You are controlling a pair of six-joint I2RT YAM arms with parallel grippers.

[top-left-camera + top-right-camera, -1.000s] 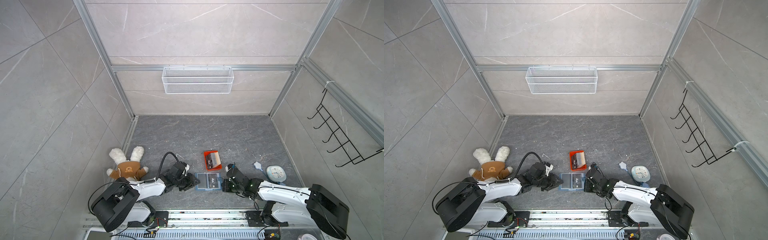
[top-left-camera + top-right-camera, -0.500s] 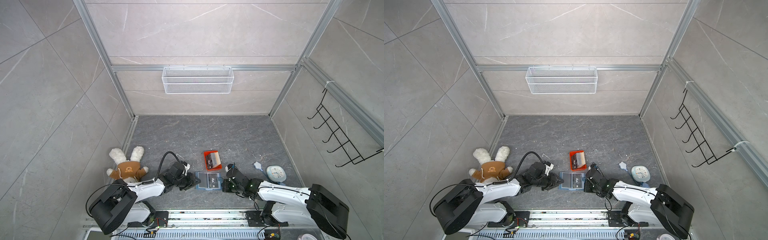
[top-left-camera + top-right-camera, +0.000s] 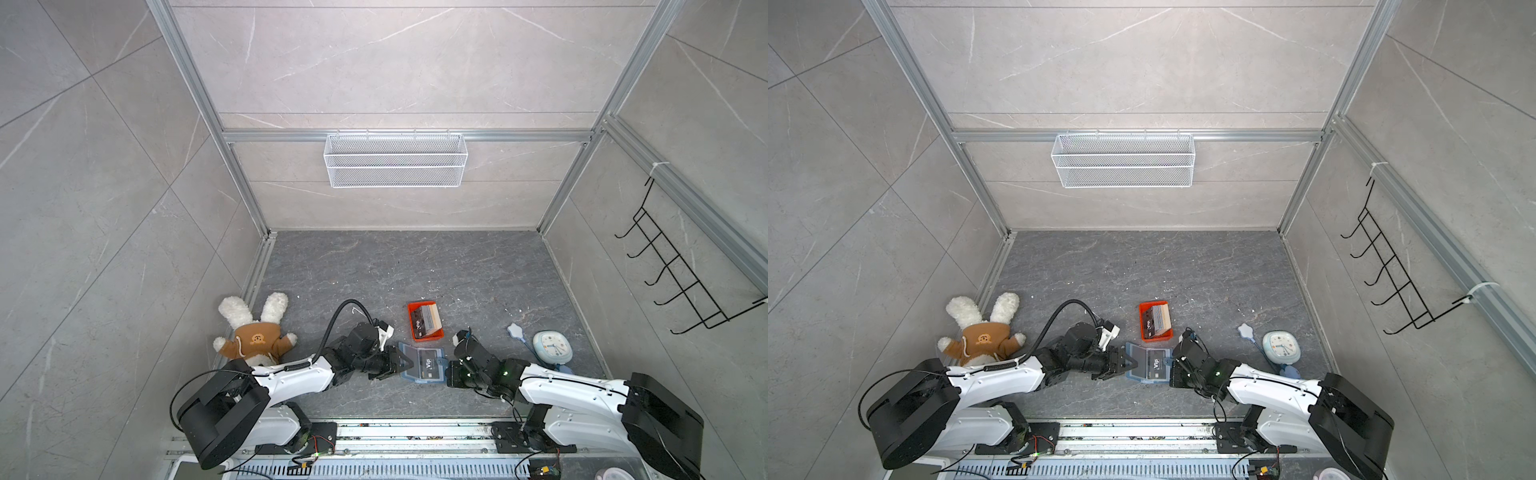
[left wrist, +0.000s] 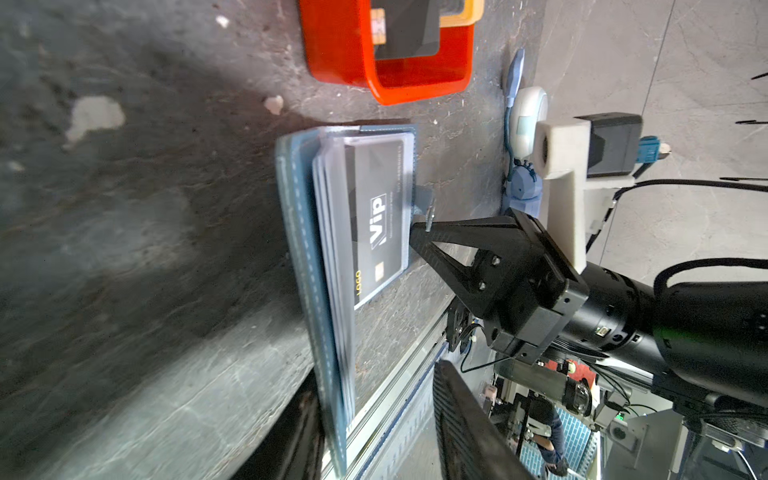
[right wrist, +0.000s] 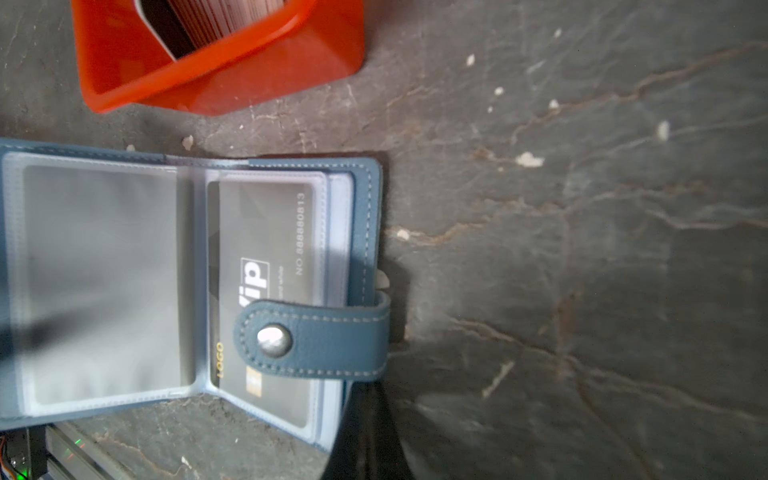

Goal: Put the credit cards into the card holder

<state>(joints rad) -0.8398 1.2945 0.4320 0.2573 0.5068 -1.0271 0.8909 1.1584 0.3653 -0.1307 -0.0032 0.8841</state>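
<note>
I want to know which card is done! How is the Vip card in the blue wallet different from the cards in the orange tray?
The Vip card lies flat inside a clear pocket of the card holder; the credit cards lean on edge in the orange tray. The Vip card is alone in its pocket; the credit cards are stacked together. Both show dark faces.

Card holder (image 5: 365, 232): blue cover of grained, leather-like material, matt, with pale stitching. Its snap tab (image 5: 332, 340) is of the same material and carries a shiny metal stud (image 5: 273, 340). Inner pockets (image 5: 99, 282): clear, glossy plastic film. Credit cards (image 4: 409, 29): smooth dark faces with a slight sheen. Orange tray (image 5: 249, 58): smooth, glossy plastic. Bench (image 5: 582, 249): dark grey stone-look surface, matt, veined, flecked with pale crumbs. Plush rabbit (image 3: 253, 343): fluffy white pile, brown cloth top.
</note>
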